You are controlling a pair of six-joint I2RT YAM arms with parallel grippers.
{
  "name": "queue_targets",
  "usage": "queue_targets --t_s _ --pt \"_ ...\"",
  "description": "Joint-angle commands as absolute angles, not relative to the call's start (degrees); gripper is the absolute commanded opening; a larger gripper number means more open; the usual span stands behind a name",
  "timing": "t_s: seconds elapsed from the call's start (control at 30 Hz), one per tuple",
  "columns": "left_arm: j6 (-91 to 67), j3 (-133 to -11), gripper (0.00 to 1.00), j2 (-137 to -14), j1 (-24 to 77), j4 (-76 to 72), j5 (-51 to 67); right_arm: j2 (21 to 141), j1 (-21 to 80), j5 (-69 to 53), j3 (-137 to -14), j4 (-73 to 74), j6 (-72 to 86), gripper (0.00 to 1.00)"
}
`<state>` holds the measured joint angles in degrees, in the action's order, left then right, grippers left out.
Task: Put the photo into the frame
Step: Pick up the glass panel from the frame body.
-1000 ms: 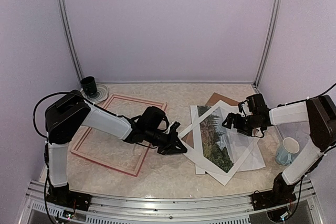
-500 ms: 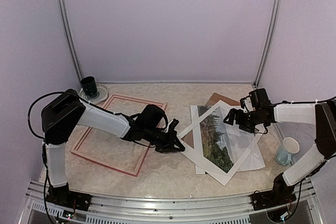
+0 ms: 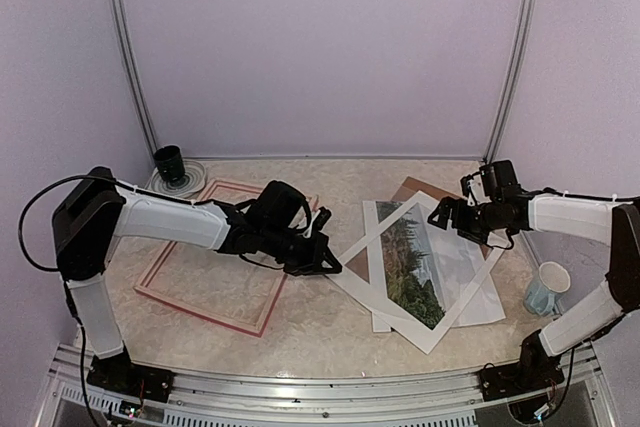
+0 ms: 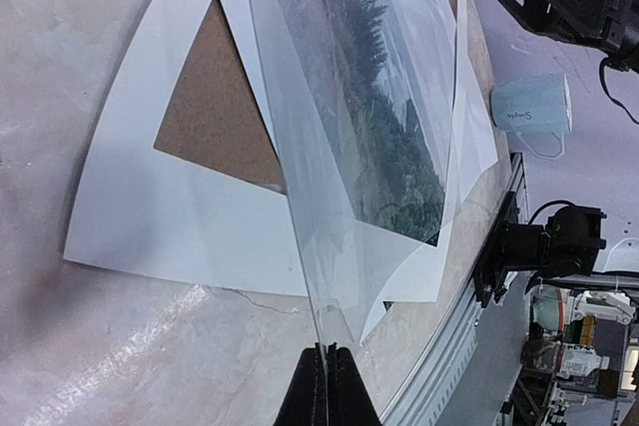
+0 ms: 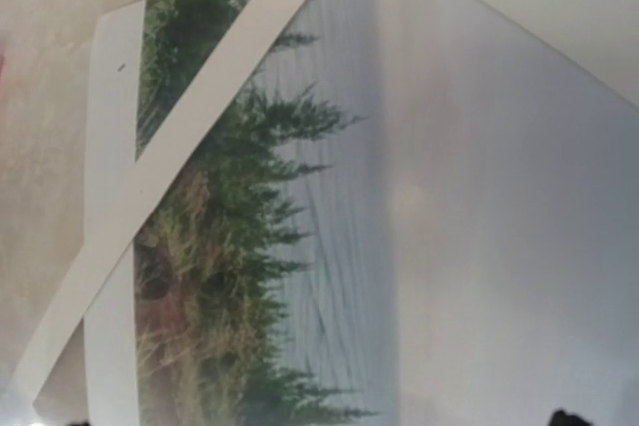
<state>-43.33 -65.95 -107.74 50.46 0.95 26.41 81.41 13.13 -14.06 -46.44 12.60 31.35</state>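
I am holding my left tool (image 3: 318, 255) pinched fully shut, low over the tabletop (image 3: 320, 332), between the frame (image 3: 200, 313) and the loose pile of paper. I am gripping the corner of a clear sheet, lifted off the pile. In my left wrist view the edge of the clear sheet (image 4: 300, 197) is running toward my fingertips.

I am hovering my right tool (image 3: 452, 219) with its jaws spread wide and empty, over the far right part of the pile, above the pale sky of the photo (image 3: 408, 259).

The photo is lying flat on the right half of the tabletop, well apart from the frame. A white mat (image 4: 150, 216) is sitting askew across it, and a brown backing board (image 3: 415, 190) is showing behind the pile. The frame is lying flat on the left, with only bare tabletop showing through its opening.

As I judge it, the task is hardly begun. I am yet to free the photo from the sheets around it, carry it across and seat it in the frame.
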Motion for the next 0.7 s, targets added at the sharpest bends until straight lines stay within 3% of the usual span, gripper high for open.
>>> queue_targets --t_s 0.0,0.67 --pt "-39.3 -65.7 0.0 -102.7 49.5 6.8 22.7 82.3 13.6 -13.5 -46.4 12.5 31.3 0.99" --pt "-38.2 -51.4 0.0 -86.5 42.3 16.3 17.9 87.2 16.3 -15.0 -47.5 9.4 32.9 0.99"
